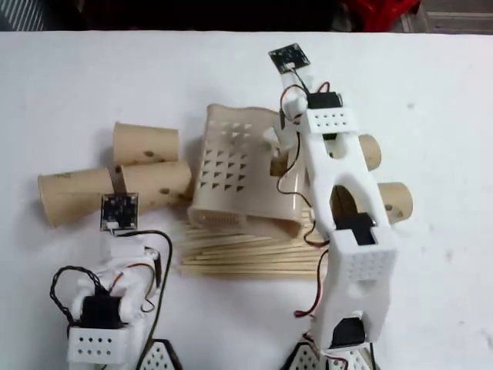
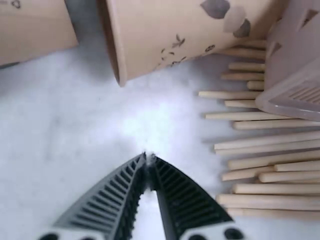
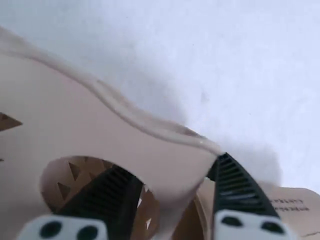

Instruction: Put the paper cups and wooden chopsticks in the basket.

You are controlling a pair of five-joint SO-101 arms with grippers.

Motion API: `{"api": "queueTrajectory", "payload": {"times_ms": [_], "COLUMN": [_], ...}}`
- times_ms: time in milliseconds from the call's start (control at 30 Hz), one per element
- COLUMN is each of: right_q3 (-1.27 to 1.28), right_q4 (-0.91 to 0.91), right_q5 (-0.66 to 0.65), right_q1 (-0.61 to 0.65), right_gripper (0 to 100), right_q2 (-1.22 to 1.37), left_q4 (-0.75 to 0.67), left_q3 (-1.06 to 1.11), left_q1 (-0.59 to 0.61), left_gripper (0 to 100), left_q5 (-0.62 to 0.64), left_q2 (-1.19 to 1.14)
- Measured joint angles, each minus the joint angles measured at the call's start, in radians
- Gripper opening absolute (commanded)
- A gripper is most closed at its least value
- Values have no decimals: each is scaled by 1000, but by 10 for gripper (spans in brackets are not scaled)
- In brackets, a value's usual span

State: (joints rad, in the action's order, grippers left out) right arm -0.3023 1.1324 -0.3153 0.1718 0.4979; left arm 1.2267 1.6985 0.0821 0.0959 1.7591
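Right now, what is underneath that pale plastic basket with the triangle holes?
Light wooden chopsticks lie under the pale perforated plastic basket, their ends poking out. How far they run beneath, and anything else there, is covered by it.

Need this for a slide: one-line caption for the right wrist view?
Right claw straddling the rim of the basket beside its handle cutout, white table beyond.

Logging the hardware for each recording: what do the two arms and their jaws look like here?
The left arm and right arm both have white shells with grids of small holes, black servo blocks, and red and black cables. Each wrist carries a small black camera board. The jaws are black, ribbed wedges on white mounts.
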Motion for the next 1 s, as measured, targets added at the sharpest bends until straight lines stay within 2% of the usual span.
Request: {"api": "queueTrajectory", "payload": {"times_ms": [67,167,333,467,1000], "right_q3": [-25,-64,-152,-221,-308], "right_q4": [0,0,9,61,206], "right_q5": [0,-2,89,109,115], "right_q1": [-2,-3,-31,-69,-66], "right_gripper": [9,19,16,16,16], "right_q2": [25,43,46,38,-275], "left_q4": [0,0,0,0,0], "left_q3": [0,0,0,0,0], "left_q1": [0,0,0,0,0], "left_gripper": [33,33,33,33,33], "left_q5": [0,0,0,0,0], "left_q2": [0,0,0,0,0]}}
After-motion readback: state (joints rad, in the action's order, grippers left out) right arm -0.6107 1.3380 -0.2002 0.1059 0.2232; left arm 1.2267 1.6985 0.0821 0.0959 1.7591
